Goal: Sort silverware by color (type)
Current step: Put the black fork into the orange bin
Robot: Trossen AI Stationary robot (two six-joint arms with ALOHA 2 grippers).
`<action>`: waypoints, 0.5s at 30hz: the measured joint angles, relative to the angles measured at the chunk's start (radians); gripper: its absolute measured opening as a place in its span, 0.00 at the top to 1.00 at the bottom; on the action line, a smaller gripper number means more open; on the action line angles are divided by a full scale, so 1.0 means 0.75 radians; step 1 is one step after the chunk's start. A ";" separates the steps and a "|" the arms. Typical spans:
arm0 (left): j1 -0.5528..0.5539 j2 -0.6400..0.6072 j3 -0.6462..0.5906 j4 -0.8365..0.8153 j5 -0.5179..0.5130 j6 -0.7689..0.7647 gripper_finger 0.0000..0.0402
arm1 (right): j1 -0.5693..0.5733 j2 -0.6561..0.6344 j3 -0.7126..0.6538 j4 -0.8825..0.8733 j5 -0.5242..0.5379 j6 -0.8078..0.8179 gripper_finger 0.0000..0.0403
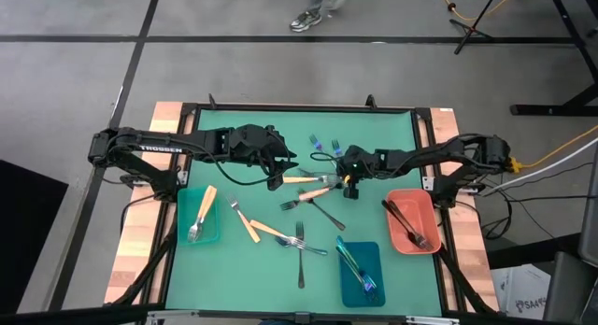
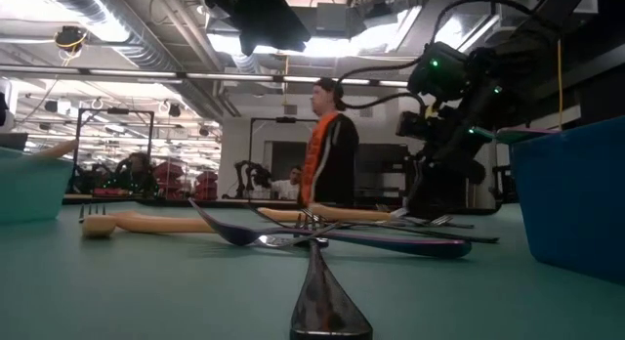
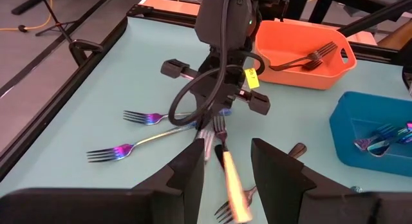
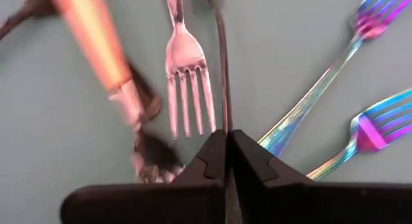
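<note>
The right gripper (image 1: 350, 189) sits just to the 3 o'clock side of the table's centre, clenched. In its wrist view the two dark fingers (image 4: 212, 153) meet with no gap. A thin dark handle (image 4: 222, 69) runs right up to their tips, but they cover its end, so I cannot tell whether it is pinched.

The left gripper (image 1: 277, 180) faces it from the 9 o'clock side, released and holding nothing. Its fingers (image 3: 190, 169) stand apart with a blurred orange handle (image 3: 232, 185) lying between them.

The loose silverware (image 1: 301, 222) is scattered over the middle of the smooth green mat (image 1: 243, 269):
- Pieces with rounded orange handles lie there.
- A black fork (image 1: 301, 255) sits towards 6 o'clock.
- Two glossy rainbow-tinted forks (image 1: 323, 146) lie towards 12 o'clock.

Some pieces are already sorted:
- One orange-handled fork (image 1: 203, 211) lies in the teal tray (image 1: 183, 233) at 8 o'clock.
- Rainbow-tinted forks (image 1: 355, 261) are in the blue tray (image 1: 348, 292) at 5 o'clock.
- Matte black forks (image 1: 407, 222) are in the salmon tray (image 1: 425, 199) at 3 o'clock.

All three trays are shallow rectangles with rounded corners.

In the low view the nearest fork (image 2: 322, 301) is a blur, and the blue tray is cut off at the edge. A person (image 2: 329, 145) stands in the room behind.

The left arm carries the white lettering TROSSEN (image 1: 154, 148). A small yellow label (image 3: 251, 76) on the right gripper cannot be read.
</note>
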State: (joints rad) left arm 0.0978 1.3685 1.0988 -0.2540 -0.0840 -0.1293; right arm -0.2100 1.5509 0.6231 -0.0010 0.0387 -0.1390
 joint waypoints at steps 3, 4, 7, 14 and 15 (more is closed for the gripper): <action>0.000 0.000 0.000 0.000 0.000 0.000 0.70 | 0.000 0.001 0.026 -0.014 0.071 -0.001 0.99; 0.000 0.000 0.000 0.000 0.000 0.000 0.70 | 0.000 0.001 0.035 -0.010 0.091 0.000 1.00; 0.000 0.000 0.000 0.000 0.000 0.000 0.70 | 0.000 0.000 0.047 -0.005 0.121 -0.001 1.00; 0.000 0.000 0.000 0.000 0.000 0.000 0.70 | 0.000 -0.001 0.047 -0.004 0.112 0.000 0.99; 0.000 0.000 0.000 0.000 0.000 0.000 0.70 | 0.000 -0.001 0.047 -0.004 0.112 -0.001 0.99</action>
State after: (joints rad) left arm 0.0978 1.3685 1.0988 -0.2542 -0.0838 -0.1294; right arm -0.2100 1.5501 0.6586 -0.0040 0.1226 -0.1394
